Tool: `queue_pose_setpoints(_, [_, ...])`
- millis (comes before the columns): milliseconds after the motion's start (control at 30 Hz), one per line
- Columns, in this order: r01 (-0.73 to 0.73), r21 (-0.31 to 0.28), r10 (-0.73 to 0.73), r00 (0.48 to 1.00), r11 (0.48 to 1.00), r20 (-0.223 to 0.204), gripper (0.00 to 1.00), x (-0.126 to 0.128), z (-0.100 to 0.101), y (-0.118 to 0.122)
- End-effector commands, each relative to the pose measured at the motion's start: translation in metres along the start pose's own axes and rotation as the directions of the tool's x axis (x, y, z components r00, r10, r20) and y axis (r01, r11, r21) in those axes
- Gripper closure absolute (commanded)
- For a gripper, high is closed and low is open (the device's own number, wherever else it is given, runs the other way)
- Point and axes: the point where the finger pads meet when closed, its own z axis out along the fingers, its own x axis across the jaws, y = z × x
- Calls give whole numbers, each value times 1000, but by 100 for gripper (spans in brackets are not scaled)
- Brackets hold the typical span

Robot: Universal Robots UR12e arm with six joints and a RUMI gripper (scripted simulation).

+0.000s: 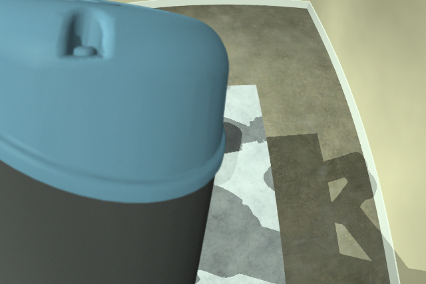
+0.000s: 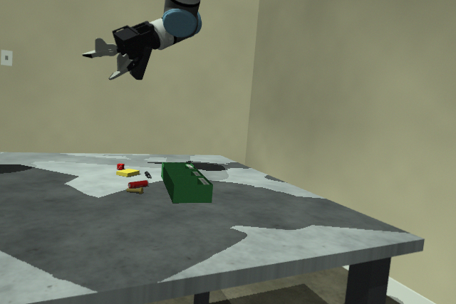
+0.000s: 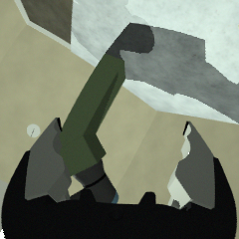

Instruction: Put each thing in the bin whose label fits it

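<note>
The claw (image 2: 98,65) hangs high above the surface (image 2: 257,201), its two fingers spread wide with nothing between them. Far below stands the green row of bins (image 2: 186,183), upright. Just to its left lie a small black piece (image 2: 147,174), a red cylinder (image 2: 137,184), a tan cylinder (image 2: 135,190), a yellow block (image 2: 127,172) and a small red piece (image 2: 120,166).

We see our gripper (image 3: 119,149) with its jaws spread wide and nothing between them. The left finger (image 3: 46,161) and right finger (image 3: 196,166) frame the lower corners. Between them a green shape (image 3: 95,115) slants up toward the mottled grey table (image 3: 199,30), its lower end dark. Beige wall (image 3: 35,75) fills the left.
</note>
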Motion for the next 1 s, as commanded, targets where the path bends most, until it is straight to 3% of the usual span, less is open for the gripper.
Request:
queue_pose_setpoints(0, [0, 1, 0, 1000, 1000, 0, 0, 0, -1, 0])
queue_pose_setpoints(533, [0, 1, 0, 1000, 1000, 0, 0, 0, -1, 0])
queue_pose_setpoints(567, [0, 1, 0, 1000, 1000, 0, 96, 3, 4, -6])
queue_pose_setpoints(833, [0, 1, 0, 1000, 1000, 0, 96, 32, 37, -53])
queue_pose_setpoints(967, [0, 1, 0, 1000, 1000, 0, 96, 32, 37, -53])
